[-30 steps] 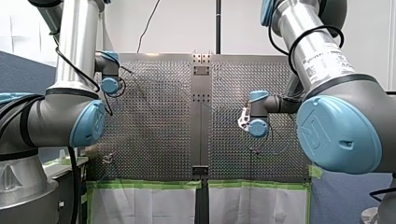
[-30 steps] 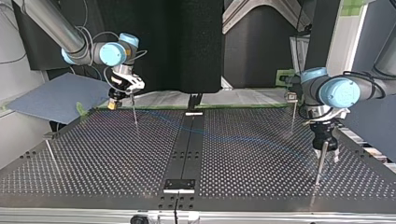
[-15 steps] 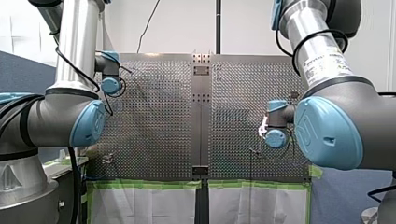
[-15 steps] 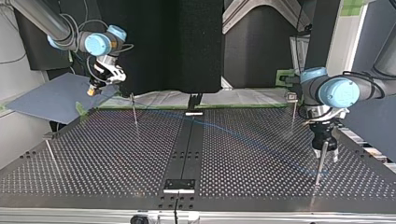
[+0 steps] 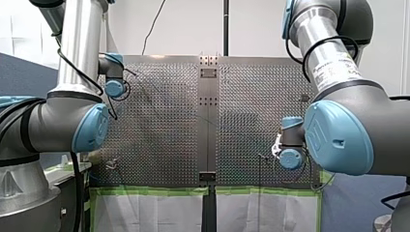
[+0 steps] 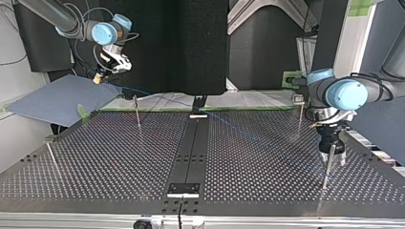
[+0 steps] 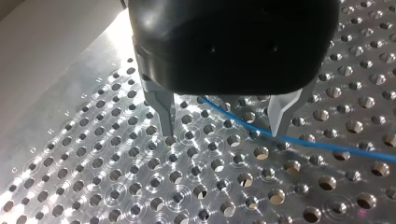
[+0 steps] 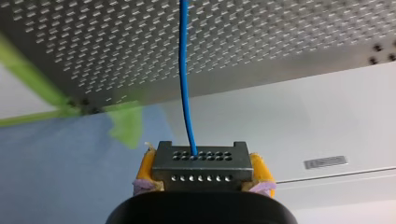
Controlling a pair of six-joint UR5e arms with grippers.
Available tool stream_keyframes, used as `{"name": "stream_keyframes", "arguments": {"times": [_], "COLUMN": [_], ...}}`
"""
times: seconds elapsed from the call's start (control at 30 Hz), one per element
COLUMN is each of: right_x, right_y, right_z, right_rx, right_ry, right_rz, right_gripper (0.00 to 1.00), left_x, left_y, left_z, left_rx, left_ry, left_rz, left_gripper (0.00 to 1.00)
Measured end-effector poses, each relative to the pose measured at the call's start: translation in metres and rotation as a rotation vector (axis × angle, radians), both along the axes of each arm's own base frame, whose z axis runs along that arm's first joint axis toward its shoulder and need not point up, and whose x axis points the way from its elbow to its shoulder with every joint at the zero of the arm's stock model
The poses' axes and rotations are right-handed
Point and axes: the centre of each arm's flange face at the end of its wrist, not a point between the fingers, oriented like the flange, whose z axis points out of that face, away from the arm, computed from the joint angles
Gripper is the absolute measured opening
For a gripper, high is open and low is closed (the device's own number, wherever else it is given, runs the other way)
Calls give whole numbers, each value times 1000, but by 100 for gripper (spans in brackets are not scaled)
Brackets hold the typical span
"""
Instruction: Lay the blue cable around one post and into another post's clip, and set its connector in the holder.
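Note:
In the right wrist view my right gripper (image 8: 201,181) is shut on a grey metal connector (image 8: 201,162), gripped between its yellow pads (image 8: 145,169). The blue cable (image 8: 184,70) leaves the connector and runs out over the perforated table. The top view has this gripper (image 6: 99,79) raised beyond the table's far left corner, with the cable (image 6: 239,130) stretched across to a thin post (image 6: 325,172) at the right. My left gripper (image 6: 333,159) hangs over that post. Its metal fingers (image 7: 163,114) stand open, and the cable (image 7: 243,125) passes between them close to the table.
Other thin posts stand at the far left (image 6: 137,112), the far right (image 6: 299,114) and the near left (image 6: 52,160) of the top view. A black centre strip (image 6: 191,152) carries small fixtures. Green tape (image 5: 154,191) lines the table's edge. A blue-grey sheet (image 6: 57,98) lies beyond the table's left corner.
My right gripper carried the connector off towards the top view's far left and then higher, past the table's edge, pulling the cable straighter. My left arm has stayed over its post.

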Motion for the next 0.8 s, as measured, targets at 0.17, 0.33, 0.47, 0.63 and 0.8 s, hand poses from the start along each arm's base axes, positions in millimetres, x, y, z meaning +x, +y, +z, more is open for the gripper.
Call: {"name": "stream_keyframes", "arguments": {"times": [0.17,0.33,0.47,0.63,0.8], "right_x": [-4,-7,-10,-17,-23], "right_y": [20,40,57,77,78], "right_z": [-29,-53,-72,-92,-105], "right_rx": [42,83,118,159,159], "right_ry": [11,36,67,105,137], "right_rz": [23,60,91,125,151], "right_gripper": [0,0,0,0,0], "left_x": [0,0,0,0,0], "left_y": [0,0,-2,-4,-6], "left_z": [0,0,0,0,0], "left_rx": [-1,-1,0,2,3], "left_ry": [-1,0,1,0,-1], "left_rz": [-1,-2,-4,-8,-13], "left_gripper": [100,100,100,100,100]}}
